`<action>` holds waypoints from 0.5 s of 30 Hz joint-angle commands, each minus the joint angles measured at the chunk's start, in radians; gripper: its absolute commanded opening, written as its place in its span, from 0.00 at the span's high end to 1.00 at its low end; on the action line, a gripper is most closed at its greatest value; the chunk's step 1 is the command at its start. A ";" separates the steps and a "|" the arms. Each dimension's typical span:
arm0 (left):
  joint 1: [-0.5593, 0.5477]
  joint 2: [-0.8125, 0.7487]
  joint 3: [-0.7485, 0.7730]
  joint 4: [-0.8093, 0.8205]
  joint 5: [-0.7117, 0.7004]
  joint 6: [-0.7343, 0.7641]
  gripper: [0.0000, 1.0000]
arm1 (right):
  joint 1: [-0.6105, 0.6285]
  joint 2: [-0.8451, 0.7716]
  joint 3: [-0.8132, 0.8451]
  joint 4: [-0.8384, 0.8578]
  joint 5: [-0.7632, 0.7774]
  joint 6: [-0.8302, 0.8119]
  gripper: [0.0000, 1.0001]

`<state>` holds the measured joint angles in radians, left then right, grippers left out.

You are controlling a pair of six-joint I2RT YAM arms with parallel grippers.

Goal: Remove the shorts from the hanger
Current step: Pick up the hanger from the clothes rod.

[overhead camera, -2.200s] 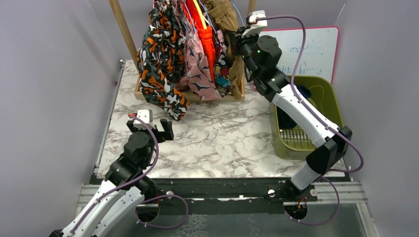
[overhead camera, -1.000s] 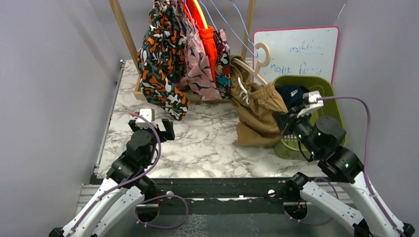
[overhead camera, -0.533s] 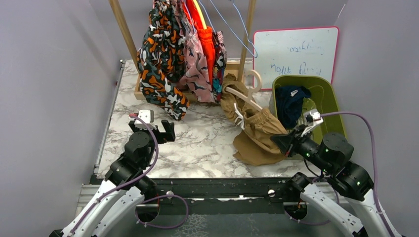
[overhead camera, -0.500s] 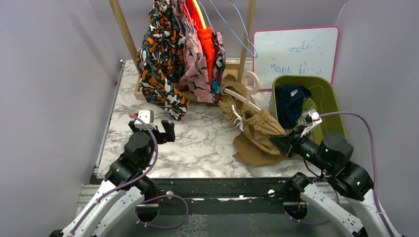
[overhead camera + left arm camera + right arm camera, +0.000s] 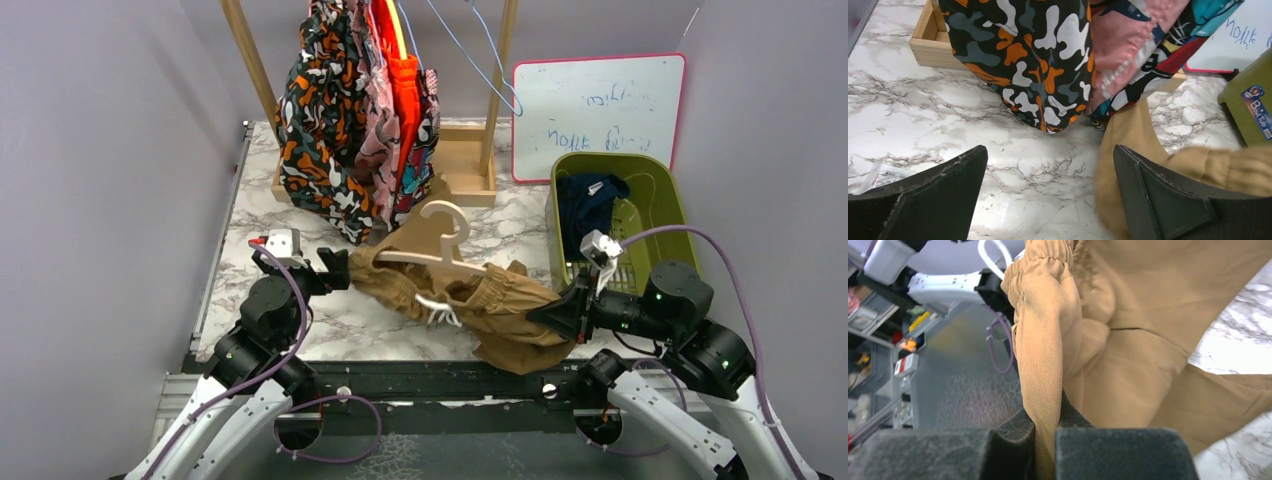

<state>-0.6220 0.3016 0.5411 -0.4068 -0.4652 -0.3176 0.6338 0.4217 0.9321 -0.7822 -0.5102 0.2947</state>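
Note:
Tan shorts (image 5: 495,305) on a beige hanger (image 5: 440,262) are held up above the near middle of the marble table (image 5: 250,200). My right gripper (image 5: 548,315) is shut on their gathered waistband; in the right wrist view the fold of tan shorts (image 5: 1128,340) is pinched in the right gripper (image 5: 1045,432). My left gripper (image 5: 325,270) is open at the shorts' left end. In the left wrist view the tan shorts (image 5: 1128,145) lie just inside the right finger of the left gripper (image 5: 1048,190), nothing gripped. Blotch-print shorts (image 5: 320,130), pink ones (image 5: 375,120) and orange ones (image 5: 405,90) hang on the rack.
A green basket (image 5: 670,190) at the right holds navy shorts (image 5: 585,205). A whiteboard (image 5: 600,100) leans behind it. The wooden rack base (image 5: 465,165) and posts stand at the back, with wire hangers (image 5: 480,60) above. Grey walls close both sides.
My right gripper has dragged the tan shorts and hanger left and nearer, from beside the basket to the front middle. Their left end now reaches my left gripper, which stays open.

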 commanded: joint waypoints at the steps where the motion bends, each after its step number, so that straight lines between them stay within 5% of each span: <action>1: 0.004 -0.013 0.004 -0.013 0.000 -0.011 0.01 | 0.005 0.042 -0.002 0.039 -0.195 -0.051 0.99; 8: 0.004 -0.039 0.014 -0.031 -0.045 -0.020 0.01 | 0.006 0.118 -0.084 0.243 0.005 -0.046 0.99; 15: 0.004 -0.086 0.034 -0.031 -0.066 -0.041 0.01 | 0.005 0.358 -0.078 0.498 -0.106 -0.055 0.99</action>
<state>-0.6216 0.2417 0.5423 -0.4412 -0.4931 -0.3378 0.6350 0.6788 0.8402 -0.5415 -0.5526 0.2550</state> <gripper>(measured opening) 0.987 0.058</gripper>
